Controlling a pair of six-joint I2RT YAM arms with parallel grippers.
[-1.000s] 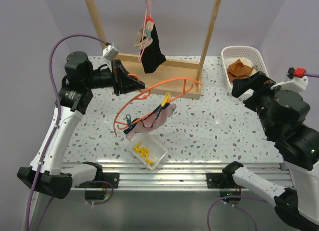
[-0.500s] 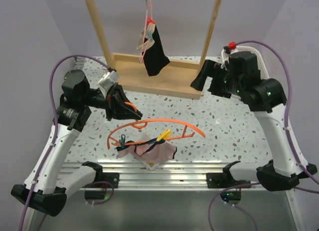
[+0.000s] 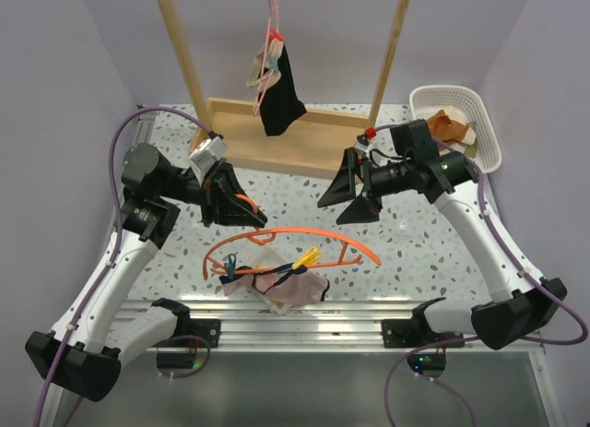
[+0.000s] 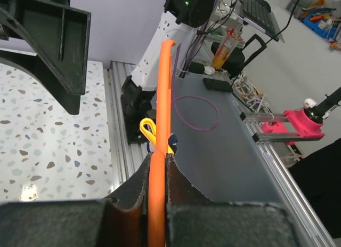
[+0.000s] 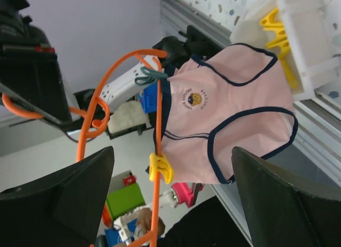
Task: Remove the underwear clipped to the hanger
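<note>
Top external view, near edge: white tray (image 3: 262, 261) on the table, below and forward of the left gripper (image 3: 241, 208), mostly covered by cloth; yellow pegs inside, seen from the right wrist.
Pink briefs (image 3: 297, 287): navy-trimmed, hanging from the orange hanger (image 3: 304, 231) over the tray, below both grippers and touched by neither; small round print on the front, seen from the right wrist.
Clips: teal clip (image 3: 229, 261) and yellow clip (image 3: 307, 256), pinching the waistband to the hanger's lower bar, teal nearer the left gripper, yellow further along.
Orange hanger: raised off the table, tilted, reaching from the left gripper toward the space under the right gripper (image 3: 348, 198).
Left gripper: clamped tight on the hanger's rod near the hook, rod squeezed between both fingers in the left wrist view.
Right gripper: spread wide, holding nothing, above the table and pointed at the hanger; pink briefs framed between the two fingers in the right wrist view, apart from both.
Black briefs (image 3: 281, 95): clipped to a pink hanger (image 3: 270, 40) up on the wooden rack (image 3: 304, 136), beyond both grippers, well apart from them.
Basket (image 3: 489, 136): white, behind the right gripper beside its arm; brown cloth (image 3: 445, 125) inside.
</note>
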